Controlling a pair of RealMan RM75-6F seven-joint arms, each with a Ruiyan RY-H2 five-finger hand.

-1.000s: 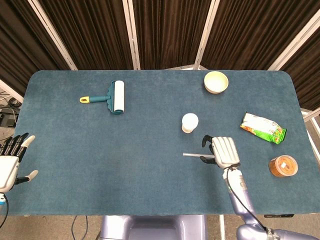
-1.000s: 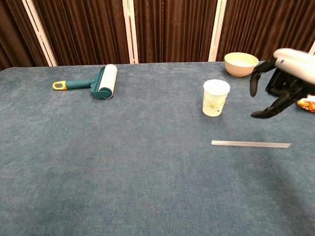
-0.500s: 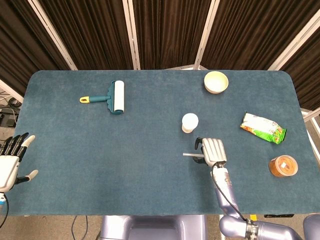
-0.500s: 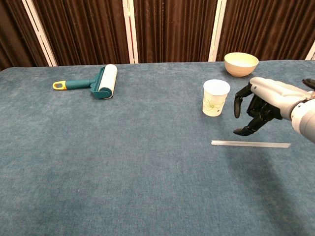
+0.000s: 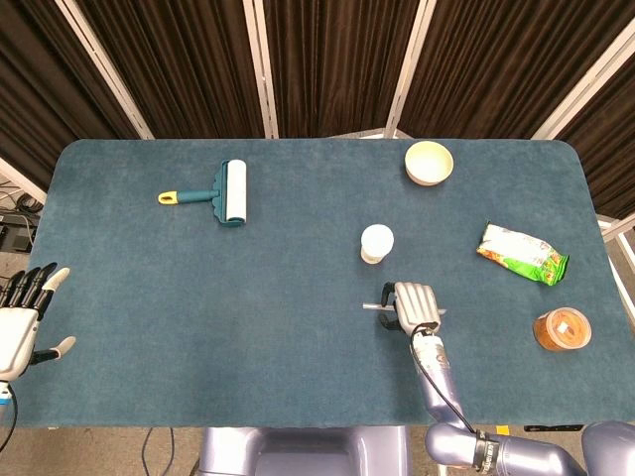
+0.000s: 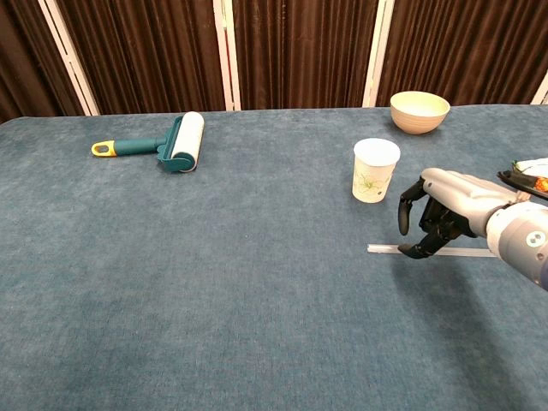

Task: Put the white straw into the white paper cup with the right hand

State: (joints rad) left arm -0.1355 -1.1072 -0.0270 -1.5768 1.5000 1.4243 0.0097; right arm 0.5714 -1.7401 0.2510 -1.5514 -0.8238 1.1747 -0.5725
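The white straw (image 6: 383, 249) lies flat on the blue table, just in front of the white paper cup (image 6: 376, 169), which stands upright. In the head view the straw (image 5: 371, 307) shows as a short end left of my right hand (image 5: 414, 306) and a tip to its right. My right hand (image 6: 437, 223) is low over the straw's middle, its fingers curled down and spread around it; I cannot tell whether they touch it. At the table's left edge my left hand (image 5: 22, 322) hangs open, holding nothing.
A teal lint roller (image 5: 220, 192) lies at the back left. A cream bowl (image 5: 429, 163) stands behind the cup. A green snack bag (image 5: 522, 254) and an orange-lidded container (image 5: 563, 329) sit to the right of my right hand.
My right hand has moved left and come down from above the table onto the straw's middle. The straw, the cup and the left hand have stayed where they were.
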